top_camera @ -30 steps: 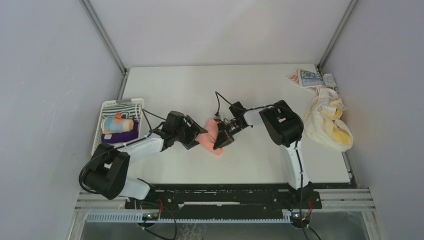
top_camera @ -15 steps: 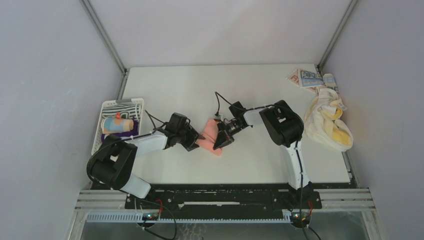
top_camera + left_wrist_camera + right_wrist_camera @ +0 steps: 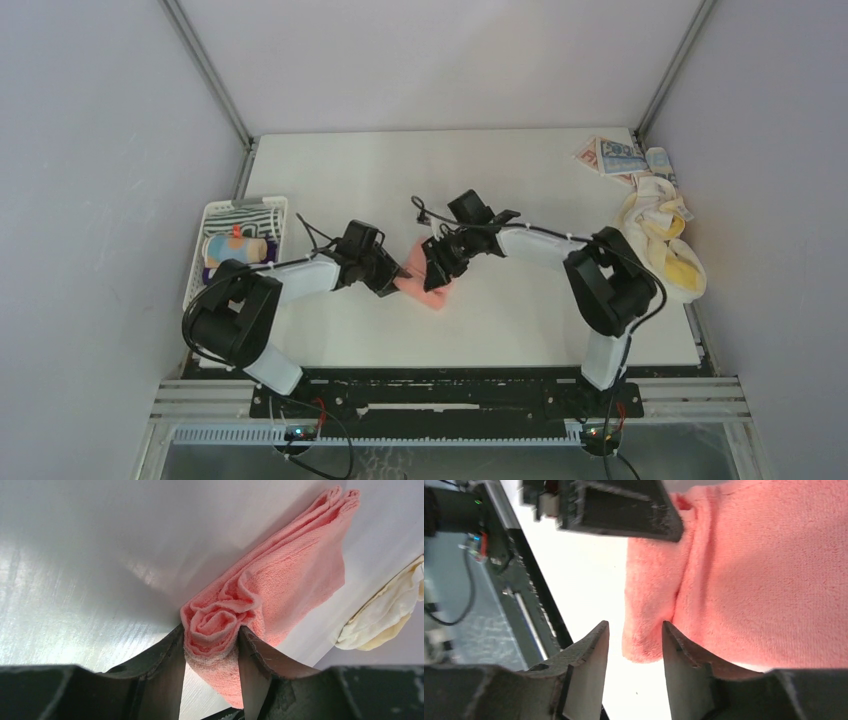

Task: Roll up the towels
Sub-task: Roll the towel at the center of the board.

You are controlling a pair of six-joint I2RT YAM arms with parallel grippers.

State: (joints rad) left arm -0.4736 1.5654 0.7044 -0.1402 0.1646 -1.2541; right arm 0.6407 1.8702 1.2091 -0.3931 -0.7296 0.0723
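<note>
- Grey-walled booth around a white table (image 3: 400,170), seen from above
- At dead centre of that table, a salmon-pink towel (image 3: 428,284), partly rolled, lying on the surface
- At 9 o'clock of the towel, the left gripper (image 3: 393,278), clamped on the rolled end: in its wrist view one finger pressed to each side of the spiral of pink cloth, the unrolled length running away toward 1 o'clock
- Reaching in from 1 o'clock of the towel, the right gripper (image 3: 437,270), low over the cloth; jaws apart in its wrist view, the towel's hem sitting between the fingers, a sliver of white table showing between one finger and the cloth, so no grip
- At 9 o'clock on the table, a white slotted basket (image 3: 212,212) holding a rolled light-blue towel with orange patches (image 3: 236,249), a purple towel (image 3: 208,270) beneath it and a black-and-white striped towel (image 3: 246,216) at the far end
- At 3 o'clock, near the right wall, a cream-yellow towel (image 3: 655,245) in a loose heap
- At 1 o'clock, in the far right corner, a blue-printed towel (image 3: 612,156), flat, just beside the cream heap
- Along the near edge, at 6 o'clock, both arm bases on a black rail (image 3: 450,400)
</note>
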